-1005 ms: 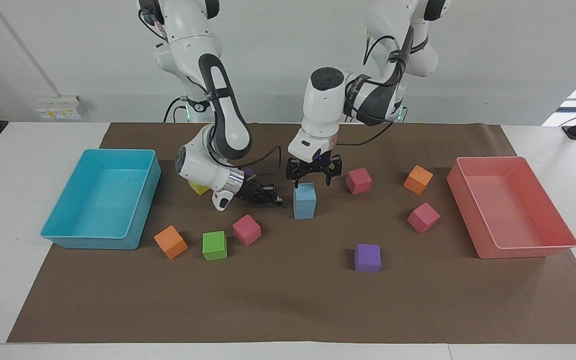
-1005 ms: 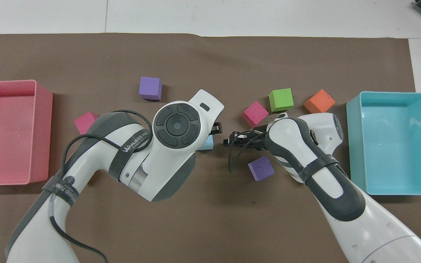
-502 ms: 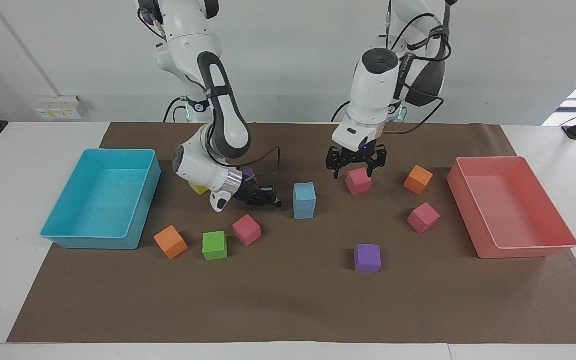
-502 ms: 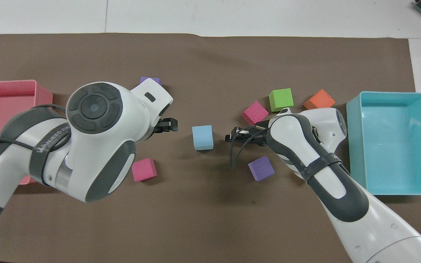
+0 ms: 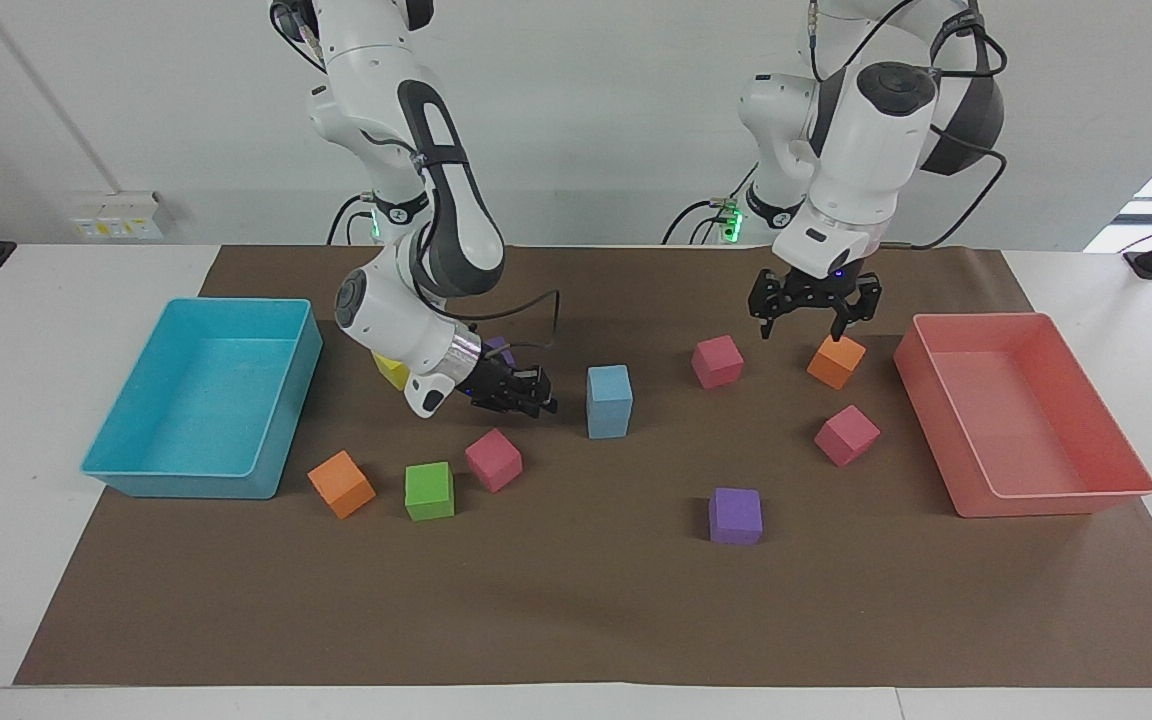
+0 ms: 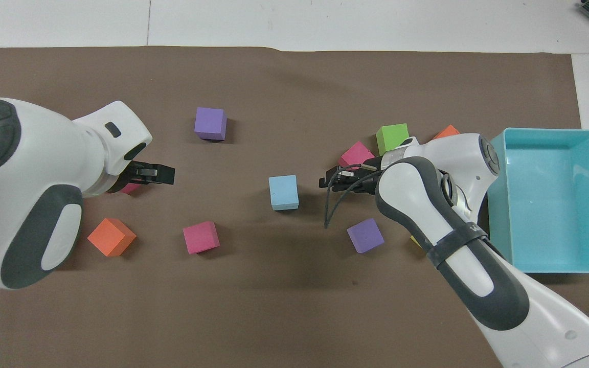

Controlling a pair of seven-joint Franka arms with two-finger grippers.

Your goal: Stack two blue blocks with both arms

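The blue blocks point(image 5: 609, 401) stood stacked mid-table. The left gripper point(image 5: 814, 312) hung spread by a pink cube point(image 5: 835, 360). The right gripper point(image 5: 521, 391), empty, hovered beside the stack; whether spread or pressed together could not be told.

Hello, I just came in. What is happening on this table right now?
Two robot arms are stacking blue blocks, and that looks done: the blue blocks stand one on the other in the middle of the brown mat, and neither claw touches them. The left claw hangs open by a pink cube near the pink tray. The right claw is low beside the stack, holding nothing.
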